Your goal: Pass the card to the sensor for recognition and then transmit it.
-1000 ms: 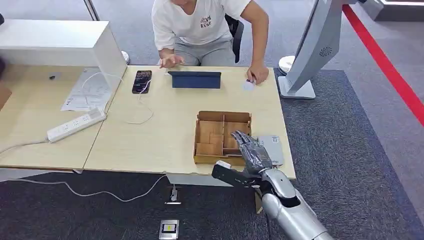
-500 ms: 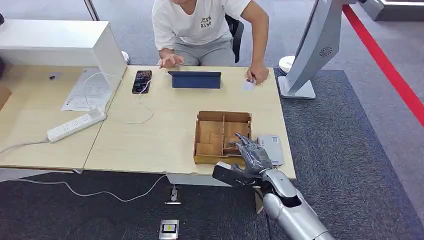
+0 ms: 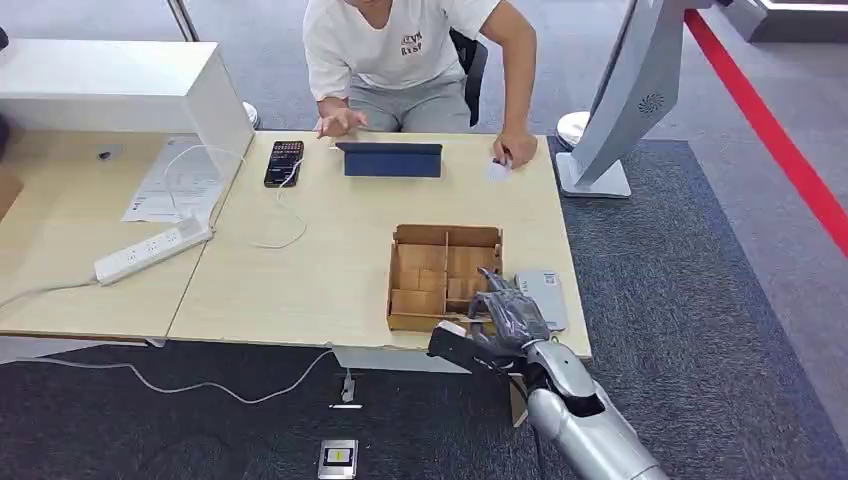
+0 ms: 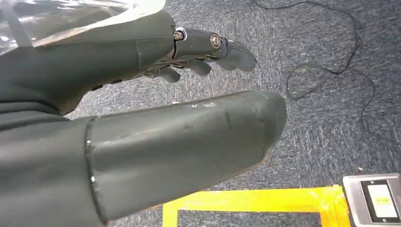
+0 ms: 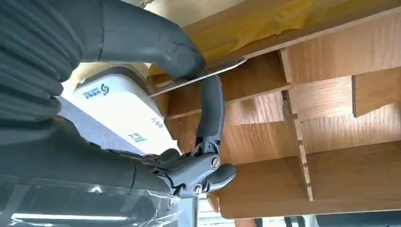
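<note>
A thin card point(image 5: 198, 75) is being pinched edge-on between the thick thumb and a dark finger of the right hand point(image 3: 505, 315), but it is not yet picked up; in the right wrist view it is seen just above the compartments of the wooden box point(image 3: 430, 262). With that box as the landmark, the hand is seen over the box's near right corner, and the grey-white sensor point(image 3: 541, 297) lies touching or just beside the box's right wall, close to the hand. The card is not yet laid over the sensor, so by this evidence the recognition step is still to be done, and the handover after it as well. Beyond the far side of the box a person point(image 3: 410, 60) is seated, one hand resting on a small white item at the table's far right edge. The left hand point(image 4: 156, 118) is hung over carpet, its fingers spread and nothing held.
</note>
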Controlling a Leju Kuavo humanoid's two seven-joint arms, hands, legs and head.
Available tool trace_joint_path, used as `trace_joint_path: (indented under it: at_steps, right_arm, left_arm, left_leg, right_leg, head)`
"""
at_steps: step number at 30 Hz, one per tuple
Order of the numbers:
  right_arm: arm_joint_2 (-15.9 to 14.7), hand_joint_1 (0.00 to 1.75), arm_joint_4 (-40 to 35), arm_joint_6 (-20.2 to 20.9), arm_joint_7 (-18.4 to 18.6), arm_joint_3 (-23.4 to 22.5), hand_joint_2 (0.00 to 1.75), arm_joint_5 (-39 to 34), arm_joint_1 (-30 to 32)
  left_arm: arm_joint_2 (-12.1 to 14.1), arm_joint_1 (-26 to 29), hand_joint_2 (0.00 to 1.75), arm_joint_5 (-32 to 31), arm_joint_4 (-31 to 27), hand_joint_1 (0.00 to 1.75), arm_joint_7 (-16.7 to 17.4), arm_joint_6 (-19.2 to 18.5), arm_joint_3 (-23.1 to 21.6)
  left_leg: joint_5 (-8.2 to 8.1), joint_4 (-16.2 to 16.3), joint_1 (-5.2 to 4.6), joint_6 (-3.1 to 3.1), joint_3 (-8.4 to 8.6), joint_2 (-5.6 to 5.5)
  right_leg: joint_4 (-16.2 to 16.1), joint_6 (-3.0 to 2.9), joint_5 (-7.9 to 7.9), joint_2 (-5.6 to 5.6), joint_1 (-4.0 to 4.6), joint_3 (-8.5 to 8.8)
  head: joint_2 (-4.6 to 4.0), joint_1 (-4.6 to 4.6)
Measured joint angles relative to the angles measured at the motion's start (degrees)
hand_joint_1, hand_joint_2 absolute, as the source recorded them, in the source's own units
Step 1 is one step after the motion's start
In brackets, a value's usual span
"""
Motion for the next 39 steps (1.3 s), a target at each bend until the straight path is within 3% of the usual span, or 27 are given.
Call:
trace_joint_path:
  at_steps: [3,4,6,7,16,33,39]
  right_arm:
    - [-0.04,1.27,0.00,0.02,0.13,0.02,1.75,-0.20,0.25]
    - [-0.04,1.27,0.00,0.02,0.15,0.02,1.75,-0.28,0.31]
    - [-0.11,1.68,0.00,-0.06,0.30,0.00,1.75,-0.57,0.35]
    - [-0.11,1.75,-0.02,-0.13,0.33,0.00,1.75,-0.66,0.34]
    - [-0.68,1.75,-2.62,-5.23,0.11,-0.77,1.75,-1.46,0.46]
    - [-3.24,1.75,-11.10,-6.42,0.66,-5.42,1.75,-1.53,-0.13]
    - [-3.67,1.75,-12.70,-5.40,-1.12,-7.72,1.75,0.48,-2.53]
  left_arm:
    - [0.00,0.00,0.00,0.02,0.00,0.00,0.00,0.00,0.09]
    - [0.00,0.00,0.00,0.00,0.00,0.00,0.00,0.02,0.11]
    - [0.00,0.00,0.00,0.00,0.00,0.00,0.00,0.07,0.15]
    - [0.00,0.00,0.00,0.00,0.00,0.00,-0.02,0.09,0.20]
    - [-0.02,0.00,0.00,-0.26,0.00,0.00,-1.53,1.09,0.68]
    - [0.17,0.00,0.00,-1.44,0.07,0.00,-2.95,0.42,0.79]
    - [0.46,-0.02,0.00,-2.05,0.15,0.00,-4.15,0.20,0.76]
  left_leg:
    - [0.00,0.00,0.00,0.00,-0.01,0.00]
    - [0.00,0.00,0.00,0.00,-0.01,0.00]
    - [0.00,0.00,0.00,0.00,0.00,0.00]
    - [0.00,0.00,0.00,0.00,0.00,0.00]
    - [0.00,0.00,0.00,0.00,-0.02,0.01]
    - [0.00,0.00,0.00,0.00,-0.02,0.00]
    - [0.00,0.00,-0.01,0.00,-0.03,0.03]
  right_leg:
    - [0.00,0.00,0.00,0.00,0.00,0.00]
    - [0.00,0.00,0.00,0.00,0.00,0.00]
    - [0.00,0.00,0.00,0.00,0.00,0.00]
    - [0.00,0.00,0.00,0.00,0.00,0.00]
    - [0.00,0.00,0.00,0.00,0.00,-0.02]
    - [0.00,0.00,0.00,0.00,0.00,-0.02]
    - [0.01,0.00,0.01,0.01,-0.01,-0.02]
  head:
    - [0.00,0.00]
    - [0.00,0.00]
    - [0.00,0.00]
    - [0.00,0.00]
    - [0.00,0.00]
    - [0.00,-0.02]
    - [0.00,0.00]
